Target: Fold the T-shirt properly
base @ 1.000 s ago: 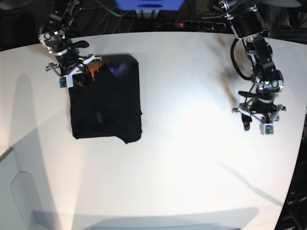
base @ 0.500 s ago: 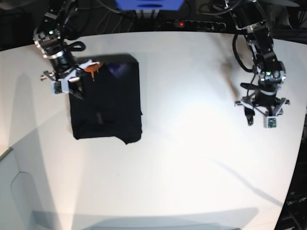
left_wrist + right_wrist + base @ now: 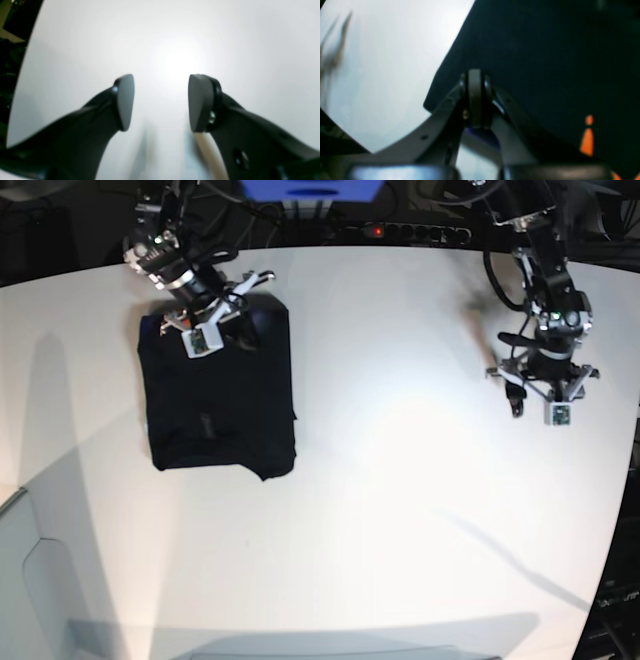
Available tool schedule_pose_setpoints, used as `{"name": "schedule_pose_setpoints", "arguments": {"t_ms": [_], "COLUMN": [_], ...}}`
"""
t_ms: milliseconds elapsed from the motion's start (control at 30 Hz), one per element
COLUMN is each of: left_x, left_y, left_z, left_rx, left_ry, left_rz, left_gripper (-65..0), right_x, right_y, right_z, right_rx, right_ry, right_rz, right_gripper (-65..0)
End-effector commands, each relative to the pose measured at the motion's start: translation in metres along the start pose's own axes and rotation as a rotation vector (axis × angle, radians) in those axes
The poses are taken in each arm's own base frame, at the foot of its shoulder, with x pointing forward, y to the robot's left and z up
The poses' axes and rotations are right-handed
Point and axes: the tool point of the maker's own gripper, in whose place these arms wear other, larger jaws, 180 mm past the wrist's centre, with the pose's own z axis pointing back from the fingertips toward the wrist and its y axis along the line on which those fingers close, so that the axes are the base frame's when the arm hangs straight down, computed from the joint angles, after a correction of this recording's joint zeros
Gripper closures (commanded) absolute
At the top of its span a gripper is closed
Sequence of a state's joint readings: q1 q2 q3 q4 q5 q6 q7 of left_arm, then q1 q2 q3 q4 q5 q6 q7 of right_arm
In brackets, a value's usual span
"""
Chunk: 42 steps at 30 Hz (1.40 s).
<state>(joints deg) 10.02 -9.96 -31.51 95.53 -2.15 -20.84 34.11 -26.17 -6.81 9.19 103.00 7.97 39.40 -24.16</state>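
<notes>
Directly beneath right fingers [image 3: 475, 97]: T-shirt [image 3: 545, 62].

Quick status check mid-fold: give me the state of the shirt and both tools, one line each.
T-shirt: folded into a compact dark rectangle, flat on the table.
Right tool: shut, over the shirt's far edge; whether it pinches cloth is unclear.
Left tool: open, empty, over bare table away from the shirt.

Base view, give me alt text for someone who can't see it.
Seen from above, a black T-shirt lies folded into a rough rectangle at the left of a white table, with the right pincer over its far edge. The left pincer hangs over bare table at the right, far from the shirt.
</notes>
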Motion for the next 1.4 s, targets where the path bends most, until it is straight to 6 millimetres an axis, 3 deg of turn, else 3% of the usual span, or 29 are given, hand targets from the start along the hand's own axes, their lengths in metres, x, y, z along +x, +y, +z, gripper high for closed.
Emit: {"name": "schedule_pose_setpoints", "arguments": {"t_ms": [0,100,167,267,367,500,633,800,967,1067,1167,1233,1367], "left_x": [0.015,0.006,0.004,-0.004,-0.006,-0.003,-0.001,-0.010,-0.021,-0.034,-0.052,-0.065,-0.091], "left_y": [0.007,0.014,0.016,0.027,0.035,0.047,0.052,0.051,0.043,0.037,0.031,0.026,0.013], "left_z": [0.003,0.007,0.008,0.012,0.016,0.027,0.035,0.038,0.043,0.049,0.060,0.074,0.109], "left_rx": [0.016,0.035,0.041,0.066,0.088,0.121,0.138,0.136,0.086,0.045,0.014,-0.006,-0.065], "left_ry": [-0.050,-0.035,-0.030,-0.013,-0.012,-0.026,-0.035,-0.012,-0.005,0.012,0.046,0.075,0.141], "left_rz": [-0.008,0.009,0.010,0.019,0.024,0.018,0.006,0.000,0.054,0.096,0.124,0.129,0.157], "left_gripper": [-33.0,-33.0,-33.0,-33.0,-33.0,-33.0,-33.0,-33.0,-33.0,-33.0,-32.7,-30.1,-13.4], "right_x": [0.005,-0.014,-0.013,0.001,0.030,0.055,0.049,0.022,0.006,0.017,0.036,0.042,0.025], "right_y": [0.004,0.003,0.002,0.003,0.003,-0.022,-0.062,-0.099,-0.105,-0.104,-0.104,-0.105,-0.100], "right_z": [-0.001,-0.008,-0.007,0.004,0.023,0.047,0.055,0.053,0.048,0.056,0.084,0.103,0.131], "right_rx": [0.020,0.028,0.023,0.012,-0.013,-0.097,-0.203,-0.285,-0.289,-0.301,-0.344,-0.381,-0.421], "right_ry": [-0.037,-0.014,-0.038,-0.115,-0.207,-0.288,-0.263,-0.180,-0.153,-0.175,-0.243,-0.265,-0.202], "right_rz": [-0.013,-0.062,-0.072,-0.065,-0.019,-0.009,-0.026,-0.095,-0.134,-0.105,-0.098,-0.092,-0.079], "right_gripper": [0.0,0.0,0.0,0.0,0.0,0.0,0.0,0.0,0.0,0.0,0.0,0.0,0.0]}}
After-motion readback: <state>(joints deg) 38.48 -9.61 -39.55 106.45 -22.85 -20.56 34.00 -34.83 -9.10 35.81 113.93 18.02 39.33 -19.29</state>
